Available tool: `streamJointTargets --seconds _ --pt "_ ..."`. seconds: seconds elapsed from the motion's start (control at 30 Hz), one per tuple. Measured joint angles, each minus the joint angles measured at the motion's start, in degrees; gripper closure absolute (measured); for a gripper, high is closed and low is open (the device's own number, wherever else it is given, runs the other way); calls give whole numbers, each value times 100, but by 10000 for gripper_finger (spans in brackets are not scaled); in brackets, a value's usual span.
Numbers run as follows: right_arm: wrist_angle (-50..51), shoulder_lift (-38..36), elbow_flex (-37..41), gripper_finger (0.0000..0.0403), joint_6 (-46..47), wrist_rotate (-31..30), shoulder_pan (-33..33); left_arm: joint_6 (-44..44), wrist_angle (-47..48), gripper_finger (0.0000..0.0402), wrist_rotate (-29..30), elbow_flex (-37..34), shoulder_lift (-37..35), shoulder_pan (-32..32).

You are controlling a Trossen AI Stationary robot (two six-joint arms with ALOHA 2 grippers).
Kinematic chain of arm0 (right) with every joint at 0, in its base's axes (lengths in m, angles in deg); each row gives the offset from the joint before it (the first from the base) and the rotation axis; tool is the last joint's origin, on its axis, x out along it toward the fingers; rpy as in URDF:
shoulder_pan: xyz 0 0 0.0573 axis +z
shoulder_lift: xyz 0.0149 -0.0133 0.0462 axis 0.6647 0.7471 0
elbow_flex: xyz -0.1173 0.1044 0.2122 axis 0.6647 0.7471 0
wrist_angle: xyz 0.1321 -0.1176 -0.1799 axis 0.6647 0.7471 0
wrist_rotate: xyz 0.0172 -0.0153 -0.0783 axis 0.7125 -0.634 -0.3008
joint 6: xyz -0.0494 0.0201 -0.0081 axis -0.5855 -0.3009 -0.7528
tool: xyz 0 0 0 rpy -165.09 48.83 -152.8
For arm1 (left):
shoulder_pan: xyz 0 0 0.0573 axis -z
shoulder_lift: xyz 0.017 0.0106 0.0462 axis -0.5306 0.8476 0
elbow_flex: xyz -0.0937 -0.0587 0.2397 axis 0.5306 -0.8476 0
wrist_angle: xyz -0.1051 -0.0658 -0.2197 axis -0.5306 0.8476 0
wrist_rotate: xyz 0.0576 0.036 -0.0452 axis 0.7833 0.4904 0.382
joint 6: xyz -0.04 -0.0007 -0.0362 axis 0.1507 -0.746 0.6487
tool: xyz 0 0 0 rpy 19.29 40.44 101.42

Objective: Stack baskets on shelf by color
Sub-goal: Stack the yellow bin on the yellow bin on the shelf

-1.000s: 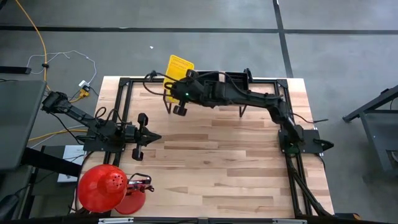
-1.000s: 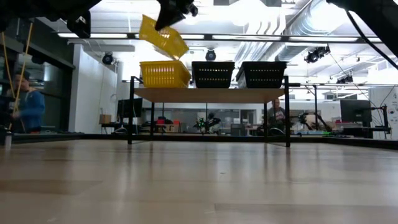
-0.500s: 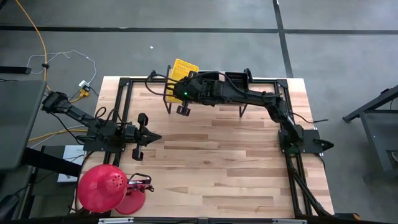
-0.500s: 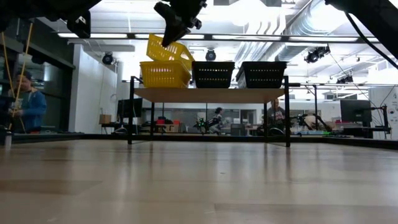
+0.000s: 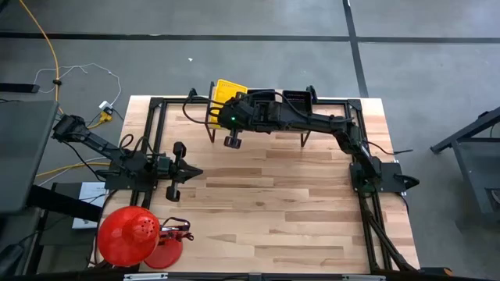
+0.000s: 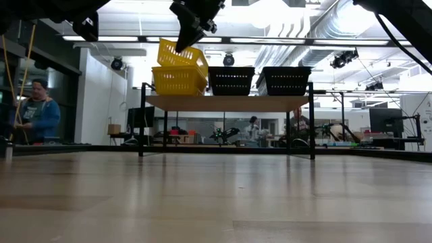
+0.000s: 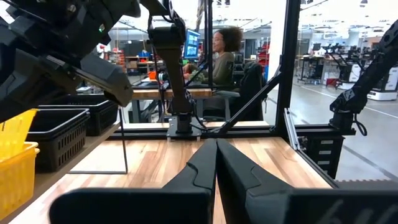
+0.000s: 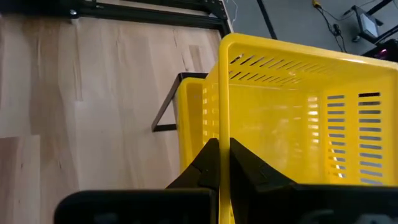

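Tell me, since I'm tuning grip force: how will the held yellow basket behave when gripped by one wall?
Probably light: the right gripper holds the yellow basket aloft by one wall. It hangs tilted, so it may swing. The slotted wall looks thin and might flex.

The shelf (image 6: pixel 226 102) stands along the far edge of the bench (image 5: pixel 266 203). On it, in the low view, sit three stacks of baskets: one at the left end (image 6: pixel 178 81), one in the middle (image 6: pixel 231 80), one right (image 6: pixel 285 80). A tilted basket (image 6: pixel 181 57) sits atop the left stack, perhaps only partly nested, pinched by the right end effector (image 8: pixel 221 163). The left end effector (image 5: pixel 178 172) lies near the bench's left edge.
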State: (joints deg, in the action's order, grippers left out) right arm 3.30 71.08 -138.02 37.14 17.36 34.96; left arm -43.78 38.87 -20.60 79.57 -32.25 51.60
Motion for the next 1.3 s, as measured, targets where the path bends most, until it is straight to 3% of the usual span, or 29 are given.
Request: streamJointTargets --seconds 0.47,0.93,1.13,1.3 --pt "213 0 2 403 578 -50 9 0 0 401 4 0 0 -2" --pt "242 0 2 392 578 -50 -2 0 0 401 4 0 0 0" --pt "239 0 2 361 554 -52 -2 0 0 401 2 0 0 0" --pt "221 0 2 296 412 -220 -2 0 2 401 3 0 0 -2"
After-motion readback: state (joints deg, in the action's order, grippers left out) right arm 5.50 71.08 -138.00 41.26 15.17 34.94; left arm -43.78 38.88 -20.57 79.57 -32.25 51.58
